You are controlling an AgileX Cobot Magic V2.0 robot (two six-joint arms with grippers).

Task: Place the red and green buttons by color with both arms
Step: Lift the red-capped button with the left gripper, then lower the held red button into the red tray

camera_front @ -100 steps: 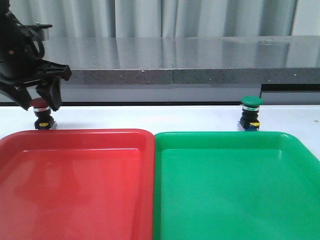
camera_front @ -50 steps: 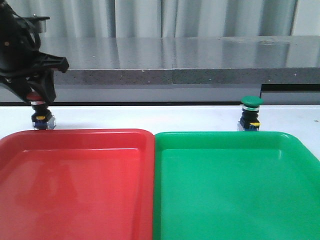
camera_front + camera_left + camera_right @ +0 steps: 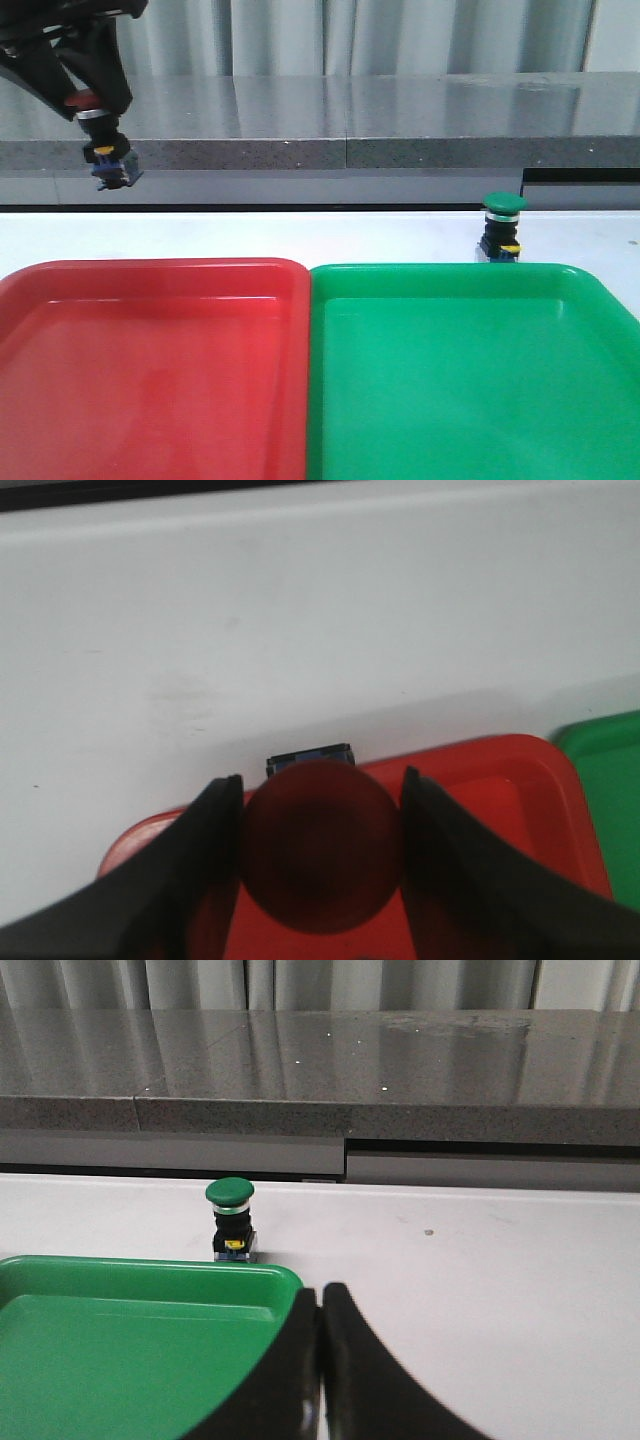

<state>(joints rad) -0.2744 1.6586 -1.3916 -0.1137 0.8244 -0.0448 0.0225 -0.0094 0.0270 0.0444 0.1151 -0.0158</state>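
Note:
My left gripper (image 3: 85, 100) is shut on the red button (image 3: 100, 140) and holds it high above the table at the far left, behind the red tray (image 3: 150, 370). In the left wrist view the dark red cap (image 3: 322, 845) sits between the two black fingers (image 3: 200, 870), above the tray's far edge (image 3: 480, 770). The green button (image 3: 502, 228) stands upright on the white table just behind the green tray (image 3: 470, 370). It also shows in the right wrist view (image 3: 231, 1218). My right gripper (image 3: 321, 1305) is shut and empty, beside the green tray's corner (image 3: 150, 1350), and is out of the front view.
The red tray and the green tray lie side by side at the front, touching. A grey counter ledge (image 3: 380, 140) runs across the back behind the white table (image 3: 300, 235).
My left gripper closed on the red button and lifted it from the table up and slightly right. The green button has not moved.

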